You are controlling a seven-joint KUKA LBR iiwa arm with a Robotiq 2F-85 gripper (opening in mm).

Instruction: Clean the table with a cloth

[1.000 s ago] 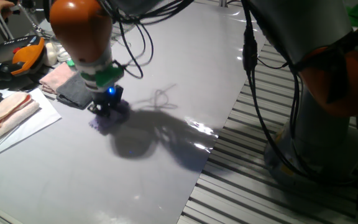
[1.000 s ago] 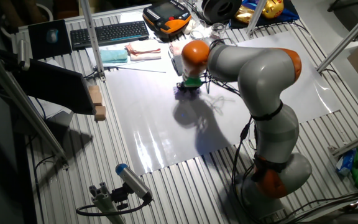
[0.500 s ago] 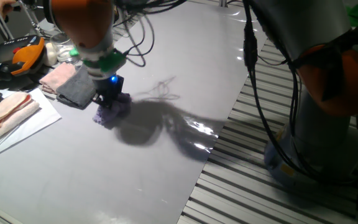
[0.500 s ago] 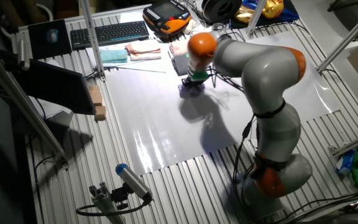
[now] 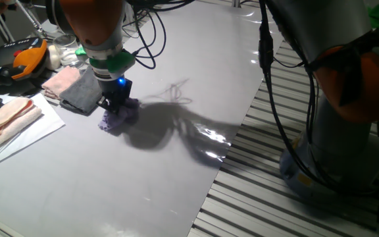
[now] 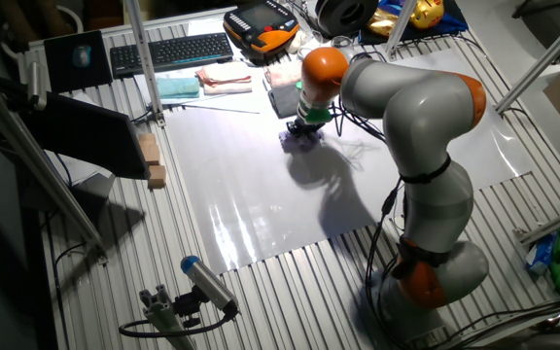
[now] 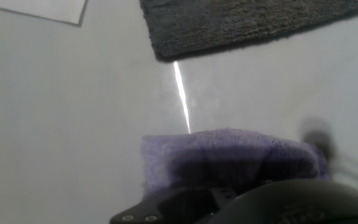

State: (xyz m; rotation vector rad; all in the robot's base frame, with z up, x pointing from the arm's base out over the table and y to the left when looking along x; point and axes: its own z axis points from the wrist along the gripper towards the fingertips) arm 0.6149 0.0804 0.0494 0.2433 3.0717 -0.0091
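Note:
The lavender cloth (image 5: 115,121) is partly lifted off the pale glossy table (image 5: 176,164), held in my gripper (image 5: 116,107). The gripper appears shut on the cloth's top, with its fingers hidden by the hand's black body. In the other fixed view the gripper (image 6: 304,131) holds the cloth (image 6: 297,139) near the far side of the table (image 6: 261,204). In the hand view the cloth (image 7: 229,155) fills the lower middle on the table (image 7: 61,112), partly shadowed by the hand.
A dark grey folded cloth (image 5: 81,97) lies just left of the gripper and also shows in the hand view (image 7: 241,22). Pale pink cloths (image 5: 60,80) (image 5: 8,117) lie beyond it. An orange pendant (image 5: 28,60) and a keyboard (image 6: 168,51) sit past the table's edge. Slatted grating (image 5: 268,197) borders the table.
The gripper slid the cloth a short way across the table, further from the camera and beside the dark grey cloth. Over the last half second it has hardly moved.

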